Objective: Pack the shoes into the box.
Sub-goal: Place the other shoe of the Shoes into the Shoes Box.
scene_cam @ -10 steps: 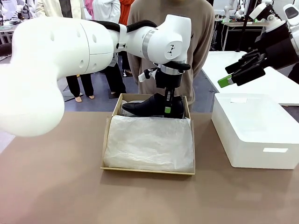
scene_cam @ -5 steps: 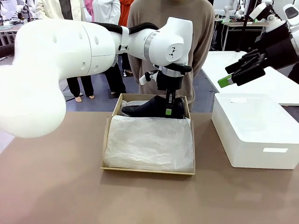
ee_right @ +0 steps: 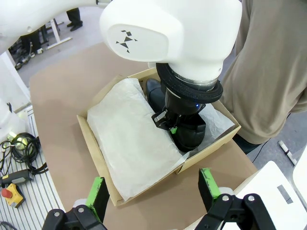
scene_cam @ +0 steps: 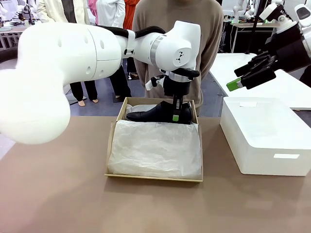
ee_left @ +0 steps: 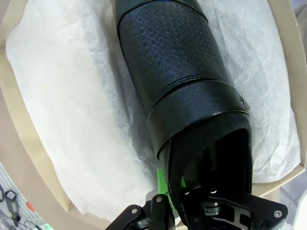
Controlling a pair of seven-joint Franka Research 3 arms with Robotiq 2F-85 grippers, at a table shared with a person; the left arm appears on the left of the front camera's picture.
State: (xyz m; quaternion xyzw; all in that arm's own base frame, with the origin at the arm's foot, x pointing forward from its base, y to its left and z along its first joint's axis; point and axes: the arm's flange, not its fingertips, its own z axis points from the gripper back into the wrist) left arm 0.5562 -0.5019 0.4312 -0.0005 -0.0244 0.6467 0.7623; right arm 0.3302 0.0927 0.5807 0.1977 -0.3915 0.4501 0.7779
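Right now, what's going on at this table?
The left gripper is clamped on the heel end of a black shoe, holding it in the far end of the cardboard box, behind a sheet of white tissue paper. The right gripper hangs open in the air near the white box. A person stands at the far side.

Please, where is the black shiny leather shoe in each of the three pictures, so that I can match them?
Front view: the black shiny leather shoe is at the far end of the tan cardboard box, toe to picture left.
Left wrist view: the shoe runs from top centre to lower right.
Right wrist view: the shoe is at the centre, gripped by the left tool.
Shared landmark: the white tissue paper beside the shoe.
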